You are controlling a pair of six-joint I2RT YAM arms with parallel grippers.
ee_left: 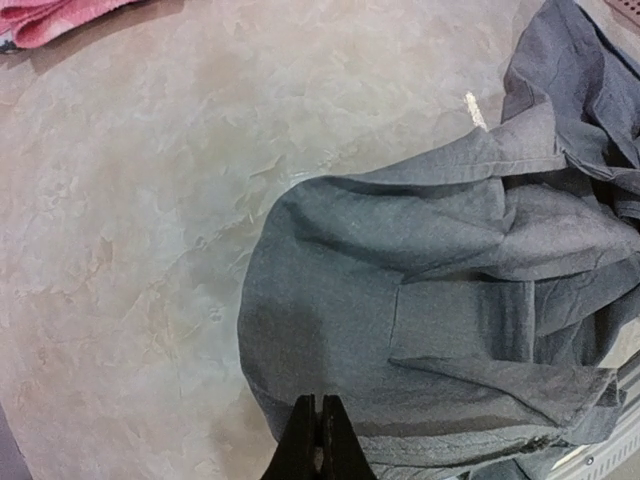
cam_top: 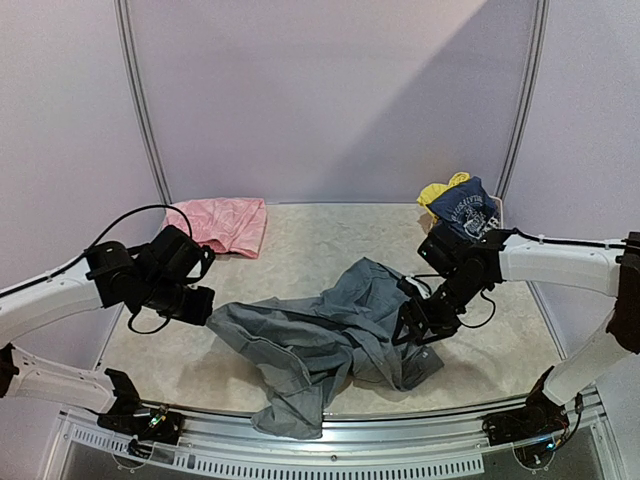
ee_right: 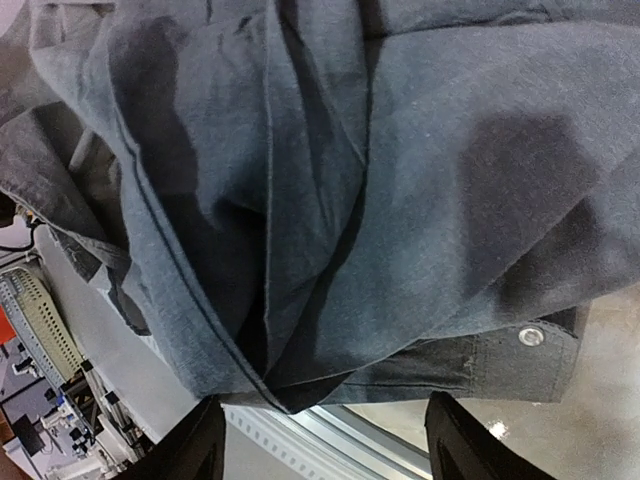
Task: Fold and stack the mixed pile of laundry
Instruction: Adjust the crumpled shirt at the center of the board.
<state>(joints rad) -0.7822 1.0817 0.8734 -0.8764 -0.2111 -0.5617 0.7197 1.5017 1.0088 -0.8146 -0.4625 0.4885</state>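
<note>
Left wrist view: your left end effector is closed tight, seemingly pinching the shirt by its edge. Your right end effector stands wide, a shirt fold just ahead of it.

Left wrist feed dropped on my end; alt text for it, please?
The left gripper, shut, pinches the edge of the crumpled grey shirt, which spreads right across the marbled table. A pink cloth shows at the top left corner.

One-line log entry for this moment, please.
left gripper: shut on grey shirt edge | right gripper: open, astride a grey shirt fold | grey shirt: crumpled, not yet folded
</note>
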